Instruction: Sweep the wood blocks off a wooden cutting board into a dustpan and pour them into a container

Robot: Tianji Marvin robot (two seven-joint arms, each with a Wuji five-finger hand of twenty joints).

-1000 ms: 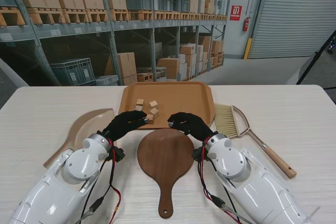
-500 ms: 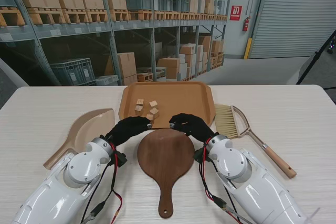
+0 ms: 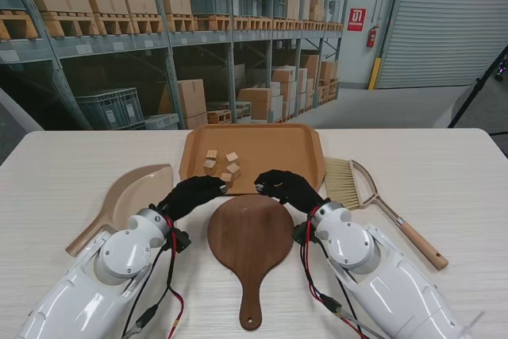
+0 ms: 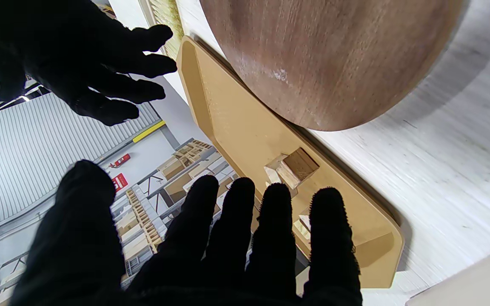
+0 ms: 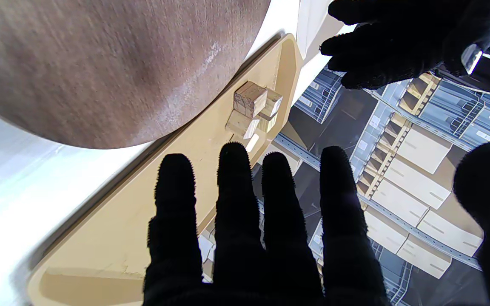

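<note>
A round dark wooden cutting board (image 3: 250,234) with a handle lies bare on the table between my arms. Several small wood blocks (image 3: 222,164) sit in the tan tray (image 3: 278,148) beyond it; the left wrist view shows several blocks (image 4: 292,168), the right wrist view a cluster (image 5: 253,106). My left hand (image 3: 193,193) hovers at the tray's near rim, fingers spread, holding nothing. My right hand (image 3: 284,187) mirrors it, also open and empty. The beige dustpan (image 3: 131,196) lies to the left, the brush (image 3: 357,184) to the right.
The tray's raised near rim (image 4: 355,199) runs just beyond the board's far edge. The brush's wooden handle (image 3: 417,244) points toward me at the right. Warehouse shelving stands behind the table's far edge.
My left hand drew slightly down and toward me from the tray's near rim a second ago; since half a second ago both hands have barely moved. Blocks, board, dustpan and brush are unmoved.
</note>
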